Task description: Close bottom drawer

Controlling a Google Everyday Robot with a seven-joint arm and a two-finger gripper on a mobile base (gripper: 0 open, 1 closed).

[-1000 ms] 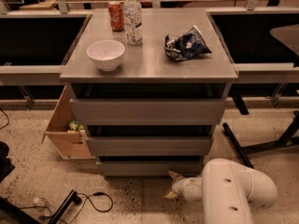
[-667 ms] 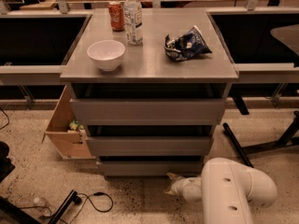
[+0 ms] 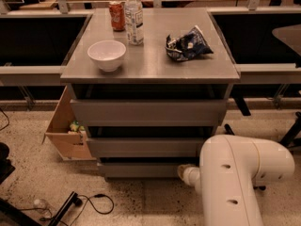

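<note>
A grey cabinet fills the middle of the view, and the white arm is seen low at the right. Three drawers are stacked in the cabinet front. The top drawer and middle drawer are seen with dark gaps above them. The bottom drawer lies lowest, just above the floor, with its front set close under the middle one. It is judged nearly or fully pushed in, so at most a last short push is left. The gripper is placed at the right end of that front, touching or just beside it. The gripper is shut.
</note>
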